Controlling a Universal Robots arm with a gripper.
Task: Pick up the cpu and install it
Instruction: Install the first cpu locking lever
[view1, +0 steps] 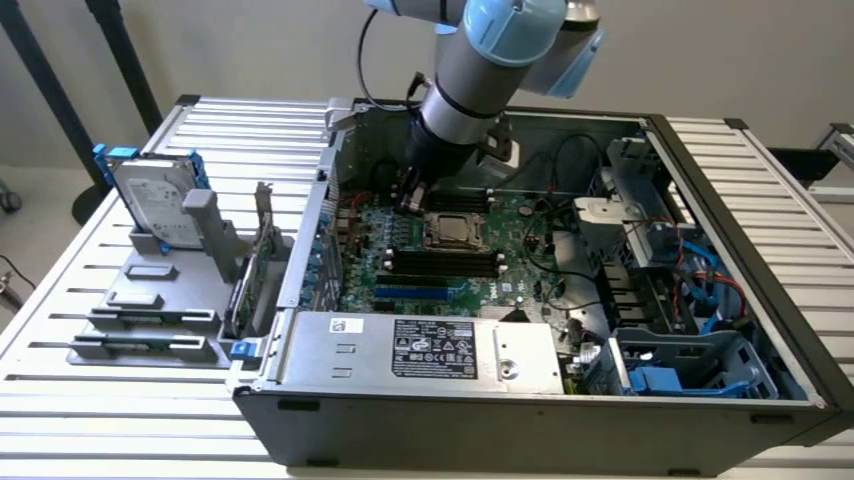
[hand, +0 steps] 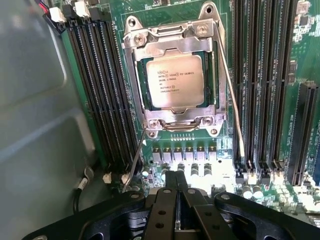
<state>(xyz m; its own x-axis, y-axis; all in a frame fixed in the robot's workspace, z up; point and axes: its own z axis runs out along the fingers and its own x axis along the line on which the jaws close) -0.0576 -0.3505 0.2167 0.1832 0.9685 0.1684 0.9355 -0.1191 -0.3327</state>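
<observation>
The cpu (hand: 175, 81), a flat square chip with a silver-grey printed top, lies in the socket on the green motherboard (hand: 260, 190), framed by the metal socket bracket (hand: 172, 37). Thin wire levers run along both sides of the socket. My gripper (hand: 175, 176) is shut with its black fingers pressed together and nothing between them, hovering a short way off from the socket's edge. In the exterior view the gripper (view1: 411, 196) reaches down inside the open computer case, just beside the cpu (view1: 458, 228).
Black memory slots (hand: 102, 90) flank the socket on both sides. The grey case wall (hand: 35, 125) stands close by. A power supply (view1: 427, 350) sits at the case's front left. Outside, a silver hard drive with blue bracket (view1: 154, 200) stands on a grey holder.
</observation>
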